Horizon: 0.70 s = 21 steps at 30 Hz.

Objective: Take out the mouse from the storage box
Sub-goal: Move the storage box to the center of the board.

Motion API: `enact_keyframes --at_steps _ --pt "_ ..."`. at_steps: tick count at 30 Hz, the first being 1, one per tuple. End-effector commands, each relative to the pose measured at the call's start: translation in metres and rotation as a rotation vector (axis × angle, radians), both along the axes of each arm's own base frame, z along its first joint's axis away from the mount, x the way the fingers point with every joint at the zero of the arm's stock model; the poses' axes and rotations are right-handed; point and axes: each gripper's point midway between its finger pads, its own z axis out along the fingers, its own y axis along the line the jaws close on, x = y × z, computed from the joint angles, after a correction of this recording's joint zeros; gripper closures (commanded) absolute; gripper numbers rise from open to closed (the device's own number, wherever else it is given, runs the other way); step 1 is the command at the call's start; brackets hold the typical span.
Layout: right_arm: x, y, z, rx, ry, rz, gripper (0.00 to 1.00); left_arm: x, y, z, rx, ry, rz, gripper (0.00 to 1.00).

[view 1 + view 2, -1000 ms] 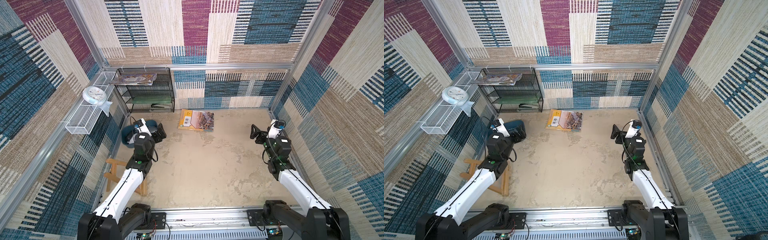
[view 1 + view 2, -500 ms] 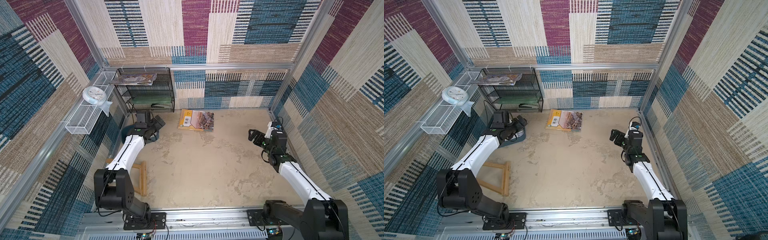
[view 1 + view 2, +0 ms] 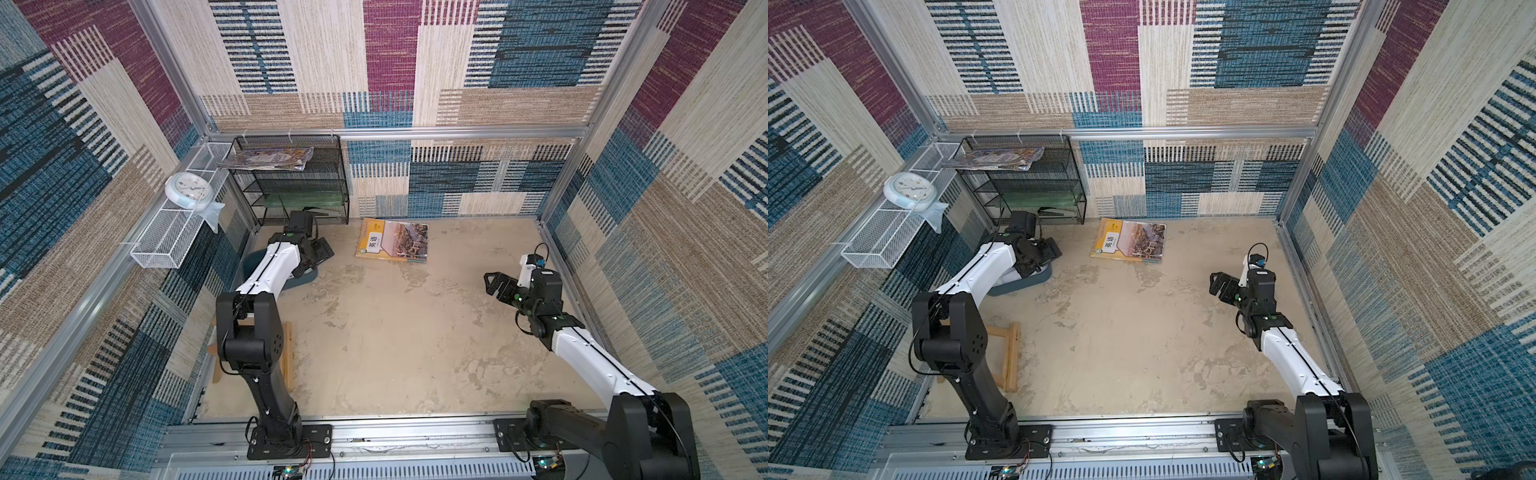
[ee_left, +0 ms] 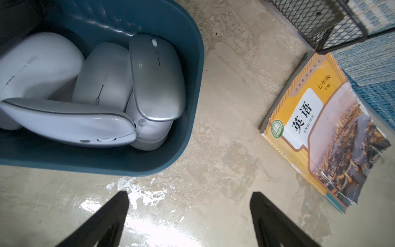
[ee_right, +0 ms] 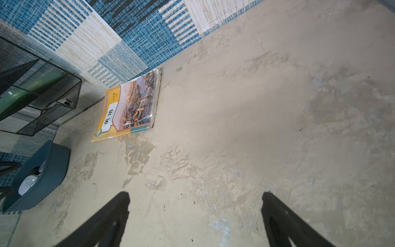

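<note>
mice (image 4: 157,77) in wrist views, seemingly hidden overhead

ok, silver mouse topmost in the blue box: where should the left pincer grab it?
Across its narrow flanks at mid-body, coming from above. The silver mouse lies back-up on the other mice in the storage box, both long edges exposed; the box wall runs close along one edge, so likely tight there.

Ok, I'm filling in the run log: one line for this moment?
left gripper open, empty, beside storage box | mice piled inside it | right gripper open, empty, above tabletop
</note>
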Motion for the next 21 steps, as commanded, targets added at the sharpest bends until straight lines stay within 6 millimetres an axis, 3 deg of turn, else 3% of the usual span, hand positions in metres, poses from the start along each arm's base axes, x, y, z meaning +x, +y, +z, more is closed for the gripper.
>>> enact_keyframes --at_steps 1,8,21 --pt "-0.003 0.006 -0.004 0.001 0.004 0.029 0.01 -0.005 0.003 -0.012 0.038 0.067 -0.024 0.08" --pt "-0.007 0.015 -0.007 0.003 0.014 0.057 0.01 0.007 -0.002 -0.033 0.041 0.120 -0.054 0.14" --pt "-0.019 0.017 -0.007 -0.007 0.026 0.059 0.01 0.017 -0.026 -0.049 0.024 0.152 -0.128 0.31"
